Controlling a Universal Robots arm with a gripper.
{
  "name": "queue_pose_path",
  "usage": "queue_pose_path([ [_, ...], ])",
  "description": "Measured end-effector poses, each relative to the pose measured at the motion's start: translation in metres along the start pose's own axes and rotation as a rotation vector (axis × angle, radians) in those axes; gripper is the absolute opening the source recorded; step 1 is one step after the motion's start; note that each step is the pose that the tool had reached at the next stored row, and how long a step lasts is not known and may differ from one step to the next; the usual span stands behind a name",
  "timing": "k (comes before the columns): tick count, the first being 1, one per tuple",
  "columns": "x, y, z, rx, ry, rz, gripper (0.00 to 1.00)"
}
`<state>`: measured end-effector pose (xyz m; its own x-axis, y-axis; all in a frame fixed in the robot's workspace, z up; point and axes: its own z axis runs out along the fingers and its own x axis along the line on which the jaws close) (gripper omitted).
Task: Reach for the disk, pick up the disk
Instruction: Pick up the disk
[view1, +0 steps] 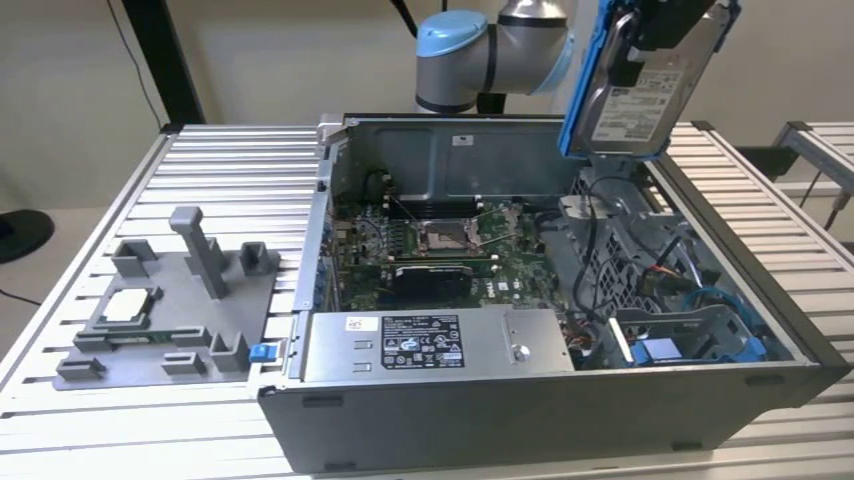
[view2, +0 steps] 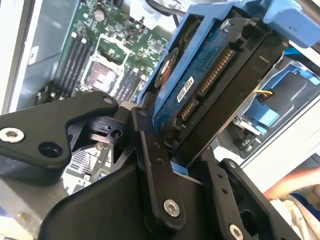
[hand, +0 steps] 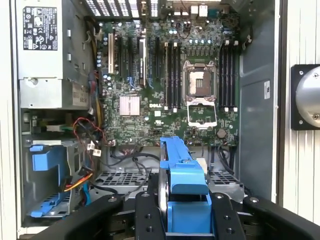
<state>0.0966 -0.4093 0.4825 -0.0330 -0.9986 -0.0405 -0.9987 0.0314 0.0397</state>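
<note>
The pincer (view1: 667, 45) is gripping the disk (view1: 641, 85), its black fingers (view2: 150, 165) pressing against both flat faces, and is holding it up in the air, clear above the open computer case (view1: 534, 400). In the exterior view the disk is hanging edge-down just below the pincer, white label facing outward, blue frame running along its edges. In the second wrist view the disk (view2: 200, 85) is showing its connector end between the fingers; in the first wrist view its blue frame (hand: 182, 185) is sitting right between the pincer's arms (hand: 150, 220). Well below the pincer the motherboard (hand: 165, 85) is lying exposed in the case, with the grey power supply box (view1: 427, 345) beside it. Far off to the side, a grey fixture (view1: 174, 310) is resting on the slatted surface (view1: 200, 160).
</note>
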Motion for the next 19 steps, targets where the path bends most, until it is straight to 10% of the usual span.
queue_pose_path([
  [19,0.0496,0.0002,-0.0012,0.0000,-0.0012,0.000,0.00],
])
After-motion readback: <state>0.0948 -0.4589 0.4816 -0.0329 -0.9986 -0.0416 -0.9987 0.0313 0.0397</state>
